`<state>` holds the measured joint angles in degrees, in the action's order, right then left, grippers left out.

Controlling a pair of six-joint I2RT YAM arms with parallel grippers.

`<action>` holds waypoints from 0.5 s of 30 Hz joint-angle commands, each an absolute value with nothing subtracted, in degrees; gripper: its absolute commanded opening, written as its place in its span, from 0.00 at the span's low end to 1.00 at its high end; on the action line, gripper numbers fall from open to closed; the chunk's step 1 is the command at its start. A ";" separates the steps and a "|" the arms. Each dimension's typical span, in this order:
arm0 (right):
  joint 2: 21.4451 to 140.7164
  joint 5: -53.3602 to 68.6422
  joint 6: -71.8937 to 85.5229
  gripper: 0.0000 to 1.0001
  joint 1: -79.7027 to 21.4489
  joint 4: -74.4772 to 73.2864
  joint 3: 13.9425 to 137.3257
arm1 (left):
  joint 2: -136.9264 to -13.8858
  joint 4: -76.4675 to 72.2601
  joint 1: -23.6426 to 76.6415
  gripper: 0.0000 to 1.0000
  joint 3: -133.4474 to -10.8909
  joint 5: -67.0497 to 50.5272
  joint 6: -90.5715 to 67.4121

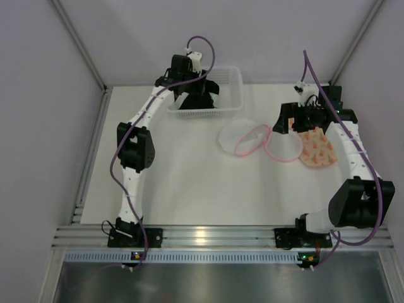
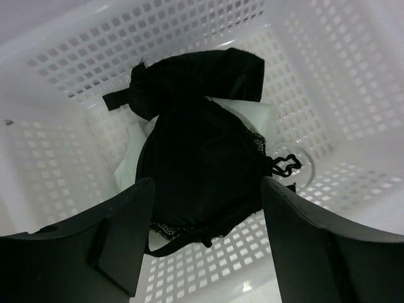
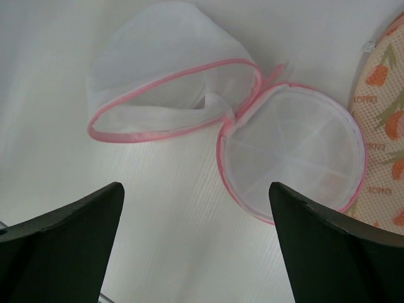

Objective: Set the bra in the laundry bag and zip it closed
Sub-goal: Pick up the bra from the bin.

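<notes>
The black bra point(image 2: 202, 145) lies crumpled in the white perforated basket point(image 2: 76, 82) at the back of the table, where it also shows as a dark bra point(image 1: 211, 96). My left gripper point(image 2: 207, 189) hangs just over it, open, its fingers clear of the fabric on either side. From above, the left gripper point(image 1: 197, 88) sits inside the basket point(image 1: 235, 95). The laundry bag point(image 3: 177, 95) is white mesh with pink trim, unzipped, its two round halves spread on the table. My right gripper point(image 3: 196, 189) hovers open above the laundry bag point(image 1: 252, 140), nothing between its fingers.
An orange-patterned mesh pouch point(image 1: 319, 150) lies right of the laundry bag, partly under my right arm; its edge shows as a patterned pouch point(image 3: 385, 126) in the right wrist view. White walls close in the table on the left, right and back.
</notes>
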<state>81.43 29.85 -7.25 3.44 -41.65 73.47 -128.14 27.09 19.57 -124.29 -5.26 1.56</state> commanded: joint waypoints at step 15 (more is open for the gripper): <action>81.74 27.95 -8.35 0.99 4.22 -42.54 71.37 | -141.42 18.11 18.19 0.14 -132.10 -4.57 -1.58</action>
<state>82.19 28.25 -7.75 3.51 -42.89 71.59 -143.02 22.50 18.35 -129.03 -3.57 -0.43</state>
